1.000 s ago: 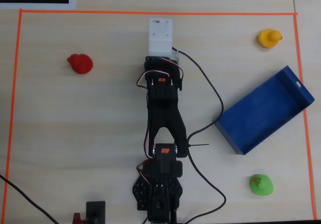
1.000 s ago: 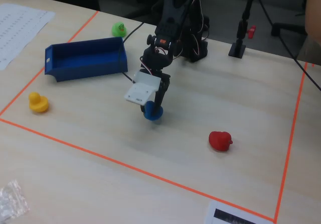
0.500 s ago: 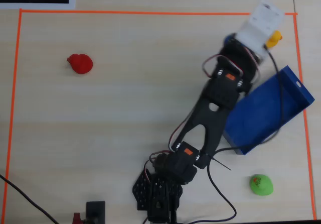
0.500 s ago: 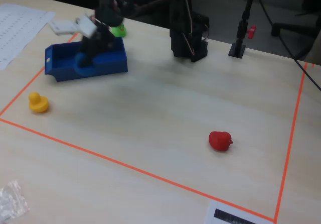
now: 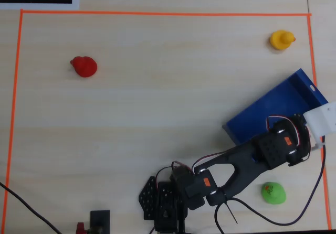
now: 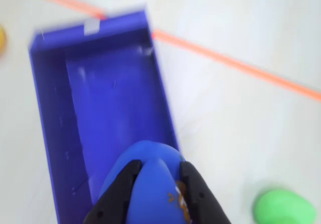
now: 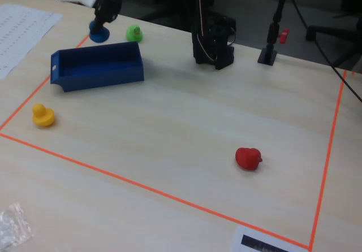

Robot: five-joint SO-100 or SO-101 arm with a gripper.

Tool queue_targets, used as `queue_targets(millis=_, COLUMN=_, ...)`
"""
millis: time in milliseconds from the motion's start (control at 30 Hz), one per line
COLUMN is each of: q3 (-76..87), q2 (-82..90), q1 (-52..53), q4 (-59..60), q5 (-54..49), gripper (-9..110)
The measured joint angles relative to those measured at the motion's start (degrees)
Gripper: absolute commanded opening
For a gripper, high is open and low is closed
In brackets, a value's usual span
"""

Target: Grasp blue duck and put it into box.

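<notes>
Blue duck [image 6: 148, 184] pinched between fingers [image 6: 123, 189], apparently above box [image 6: 50, 133] edge; should be carried further inward before release.

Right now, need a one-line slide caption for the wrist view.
Claw carries the blue duck above the near end of the empty blue box.

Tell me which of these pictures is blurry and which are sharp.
Wrist view: motion-blurred, the box edges and green duck smeared, the blue duck in the hand soft. Overhead view: sharp, even light. Fixed view: fairly sharp, dimmer at the back.
</notes>
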State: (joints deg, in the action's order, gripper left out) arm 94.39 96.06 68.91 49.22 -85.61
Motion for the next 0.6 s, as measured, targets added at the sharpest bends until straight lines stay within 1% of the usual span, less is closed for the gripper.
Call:
queue_targets(millis=100, q3=2.46, q2=0.09, q1=-1.05, q4=-2.72, q5=-0.18, gripper=0)
queue_targets(millis=333, q3=8.79, q2=-2.99, q1=-0.79, q4=-14.77, q5=-2.02, gripper=0)
queue_targets(millis=600, q3=8.79, q2=-5.80, q1=-1.85, q4=-16.52, q5=-3.34, gripper=1)
